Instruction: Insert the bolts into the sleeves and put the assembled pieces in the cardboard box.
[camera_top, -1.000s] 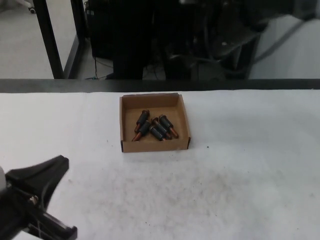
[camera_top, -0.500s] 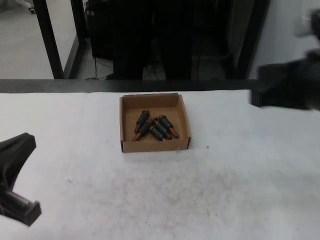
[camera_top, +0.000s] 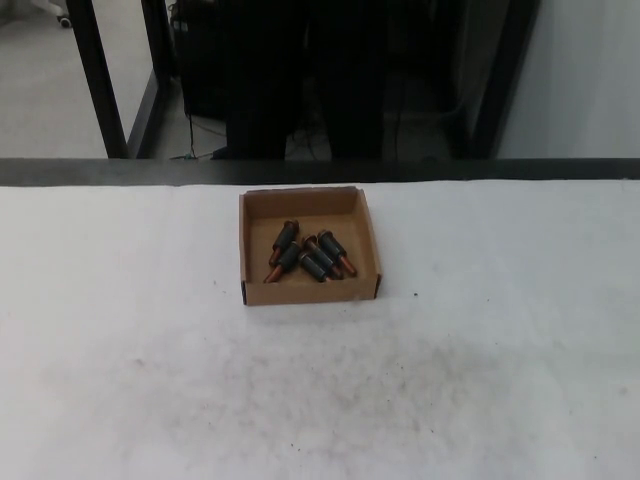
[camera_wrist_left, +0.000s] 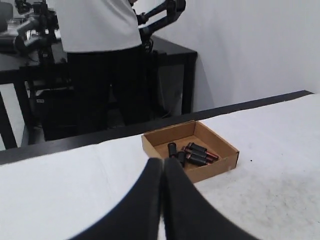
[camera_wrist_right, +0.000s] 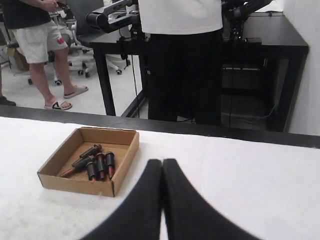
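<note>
The box (camera_top: 310, 293) sits on the white table (camera_top: 320, 400). In the high view it is a little toward 12 o'clock from the middle of the table. It is brown, with low walls and an open top.

The pieces (camera_top: 305, 255) lie in the box in a small heap, touching each other. Each one is a dark sleeve with a copper-coloured bolt end poking out. Two on the 9 o'clock side of the heap point their copper ends toward 7 o'clock. One on the 3 o'clock side points its copper end toward 5 o'clock. There seem to be about five, but I cannot count them for sure.

The left gripper (camera_wrist_left: 162, 165) is closed tight. Its two black fingers (camera_wrist_left: 145, 200) press flat on each other and hold nothing. The box (camera_wrist_left: 215, 166) is ahead of it at about 1 o'clock, well apart from it. The pieces (camera_wrist_left: 192, 154) show inside.

The right gripper (camera_wrist_right: 162, 162) is closed tight too. Its fingers (camera_wrist_right: 145, 200) meet with no gap and grip nothing. The box (camera_wrist_right: 75, 184) is ahead of it at about 11 o'clock, well apart from it. The pieces (camera_wrist_right: 95, 165) lie side by side on the box floor.
</note>
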